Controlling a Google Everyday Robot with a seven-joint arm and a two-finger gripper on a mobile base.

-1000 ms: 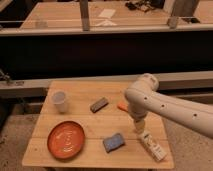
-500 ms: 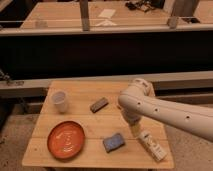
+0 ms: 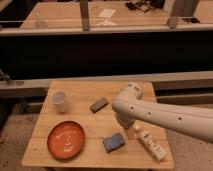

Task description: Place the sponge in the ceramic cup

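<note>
The blue sponge point(image 3: 114, 142) lies flat on the wooden table point(image 3: 90, 160), near the front edge and right of centre. At the table's back left the whitish ceramic cup point(image 3: 59, 101) stands upright. My white arm reaches in from the right and bends down over the table's right half. My gripper point(image 3: 126, 123) hangs at its end, mostly hidden behind the arm, just above and behind the sponge. It stands open with nothing in it.
An orange plate point(image 3: 66, 139) lies at the front left. A dark grey-brown block point(image 3: 99, 104) sits mid-table between cup and arm. A white bottle point(image 3: 150, 143) lies on its side at the front right. A dark bench runs behind the table.
The arm has swung left and lowered towards the sponge. The sponge, cup, plate and block have not moved.
</note>
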